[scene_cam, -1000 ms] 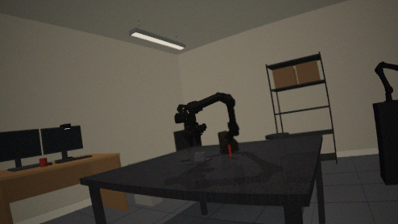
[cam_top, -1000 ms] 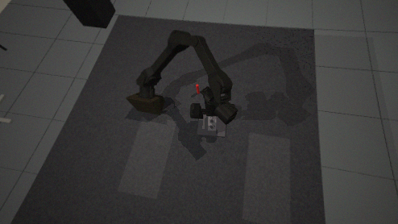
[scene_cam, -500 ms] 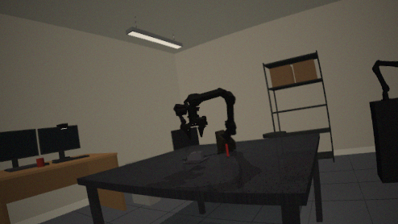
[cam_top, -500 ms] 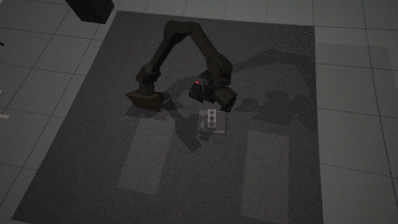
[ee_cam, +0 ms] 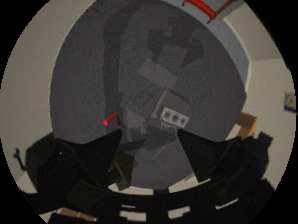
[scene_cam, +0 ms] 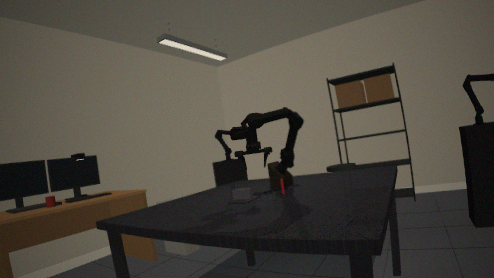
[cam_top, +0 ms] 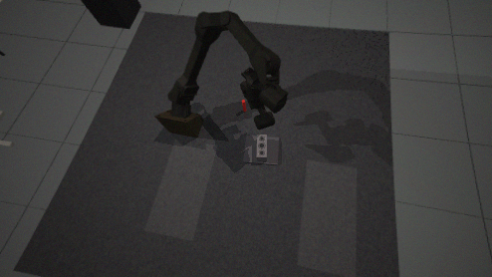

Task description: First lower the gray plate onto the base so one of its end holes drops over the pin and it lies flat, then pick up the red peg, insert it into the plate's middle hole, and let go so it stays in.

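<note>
The gray plate (cam_top: pixel 262 142) (scene_cam: pixel 241 192) (ee_cam: pixel 171 116) sits over the base (cam_top: pixel 275 149) (ee_cam: pixel 174 102), looking level, with its three holes facing up. The pin cannot be made out, so which hole is over it, and whether the plate is fully down, cannot be told. The red peg (cam_top: pixel 244 106) (scene_cam: pixel 282 186) (ee_cam: pixel 110 119) stands upright on the table, apart from the base, on the arm's side. My gripper (cam_top: pixel 255 97) (scene_cam: pixel 255 164) (ee_cam: pixel 150 132) is wide open and empty, high above the table. The peg is off to the left in the wrist view.
The dark table (cam_top: pixel 249 214) (scene_cam: pixel 325 215) carries the arm's brown mount (cam_top: pixel 181 125) (scene_cam: pixel 279 176), which stands behind the peg in the exterior view. A desk (scene_cam: pixel 100 205) with monitors and a shelf (scene_cam: pixel 370 134) with boxes stand away from the table.
</note>
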Controlling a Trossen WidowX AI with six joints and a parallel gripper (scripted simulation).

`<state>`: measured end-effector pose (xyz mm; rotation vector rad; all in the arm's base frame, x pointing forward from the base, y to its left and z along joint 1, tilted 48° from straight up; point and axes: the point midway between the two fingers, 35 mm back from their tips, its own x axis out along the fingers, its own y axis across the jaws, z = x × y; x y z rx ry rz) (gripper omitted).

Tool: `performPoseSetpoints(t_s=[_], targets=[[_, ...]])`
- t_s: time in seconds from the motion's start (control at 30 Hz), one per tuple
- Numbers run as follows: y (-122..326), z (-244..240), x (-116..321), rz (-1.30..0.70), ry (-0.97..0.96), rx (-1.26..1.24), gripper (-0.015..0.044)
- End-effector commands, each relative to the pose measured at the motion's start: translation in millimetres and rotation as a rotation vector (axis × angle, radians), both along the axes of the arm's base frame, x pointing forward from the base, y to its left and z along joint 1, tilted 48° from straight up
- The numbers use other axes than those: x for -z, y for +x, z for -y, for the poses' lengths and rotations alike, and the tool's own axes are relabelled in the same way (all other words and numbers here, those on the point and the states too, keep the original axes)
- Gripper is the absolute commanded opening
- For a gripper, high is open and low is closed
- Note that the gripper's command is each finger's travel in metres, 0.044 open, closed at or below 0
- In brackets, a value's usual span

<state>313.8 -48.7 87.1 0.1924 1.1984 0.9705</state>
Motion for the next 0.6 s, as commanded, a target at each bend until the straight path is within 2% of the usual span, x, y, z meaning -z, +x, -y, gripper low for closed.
performPoseSetpoints(t_s=[0.0, 0.57], targets=[[-40, -40, -35, -0.574, 0.044, 0.542, 0.044], [-83, -72, -55, -1.196, 0.068, 1.124, 0.044]])
